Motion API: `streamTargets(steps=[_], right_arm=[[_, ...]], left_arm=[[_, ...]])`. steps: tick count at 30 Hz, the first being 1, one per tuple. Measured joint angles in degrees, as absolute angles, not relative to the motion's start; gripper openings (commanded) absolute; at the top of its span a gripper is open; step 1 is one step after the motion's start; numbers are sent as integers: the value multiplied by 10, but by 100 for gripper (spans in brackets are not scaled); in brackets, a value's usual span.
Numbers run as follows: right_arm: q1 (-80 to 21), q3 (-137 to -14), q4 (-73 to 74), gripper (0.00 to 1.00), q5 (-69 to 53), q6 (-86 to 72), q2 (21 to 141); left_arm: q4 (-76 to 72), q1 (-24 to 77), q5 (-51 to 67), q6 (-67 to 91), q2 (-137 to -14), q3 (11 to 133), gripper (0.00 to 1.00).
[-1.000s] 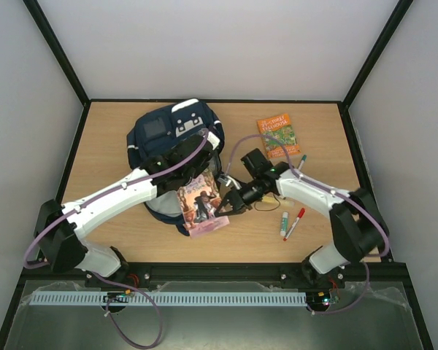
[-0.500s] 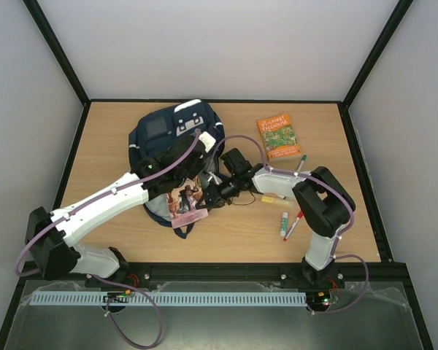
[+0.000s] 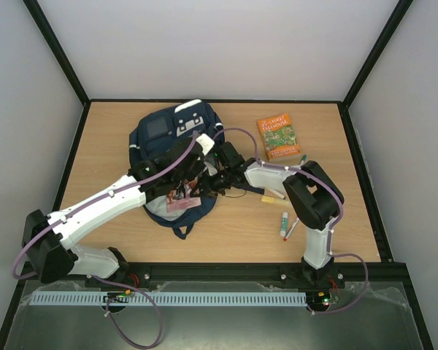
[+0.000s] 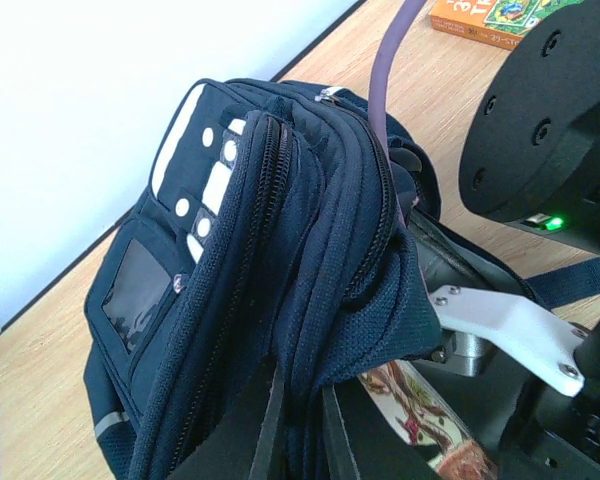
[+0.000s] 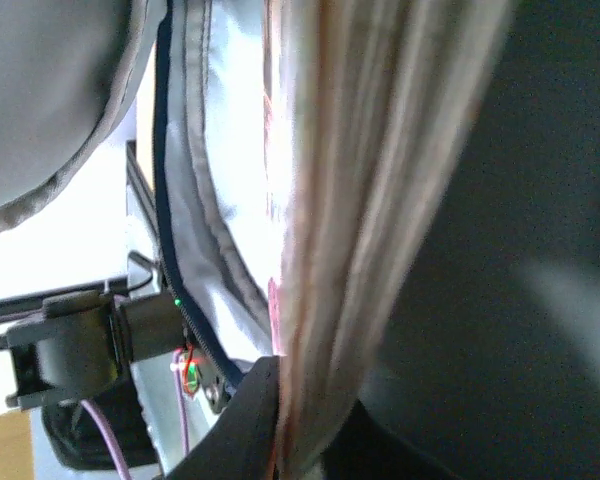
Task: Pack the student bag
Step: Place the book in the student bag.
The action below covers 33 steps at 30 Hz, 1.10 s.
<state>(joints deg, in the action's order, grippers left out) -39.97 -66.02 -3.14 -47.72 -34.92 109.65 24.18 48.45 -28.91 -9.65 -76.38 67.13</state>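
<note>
Change: the book (image 3: 182, 203) has been carried left by the right gripper (image 3: 206, 184) and is now pushed partway into the bag (image 3: 164, 131).
Right gripper: clamped tight on the book's edge.
Left gripper (image 4: 298, 432): pinched on the bag's opening rim, which is held up.
Bag: laid on the table (image 3: 102, 146), just left of centre.
Right side: an orange book (image 3: 279, 136) and markers (image 3: 284, 224), apart from the bag.

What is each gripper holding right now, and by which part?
The left gripper pinches the navy backpack by the fabric rim of its open compartment. The right gripper pinches the paperback book by one edge.
</note>
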Motion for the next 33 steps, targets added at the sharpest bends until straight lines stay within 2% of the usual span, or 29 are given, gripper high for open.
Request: streamTargets(steps=[3,6,10,15,19,24,28,33], right_arm=[[-399,-668,-23,35,-446,-345,1099],[-398,-668,-15,44,-422,-336,1100],[-398,-665,0,50,-390,-312,1094],[-398,-626,34,52,-334,-248,1026],[-399,-593,58,47,-296,-180,958],[-421,-555,88,31,-255,-76,910],[-482,-521,100,20,-207,29,883],[-566,-506,104,15,-128,144,863]], left_arm=[[237,484,-286,-96,-759,666,7],[236,484,-284,-96,-755,663,7],[234,484,-283,-96,-750,656,8],[227,484,-276,-96,-738,644,9],[225,484,-270,-96,-733,639,9],[221,484,-269,-94,-730,635,9],[214,484,-263,-90,-724,625,9],[205,478,-255,-86,-715,616,9]])
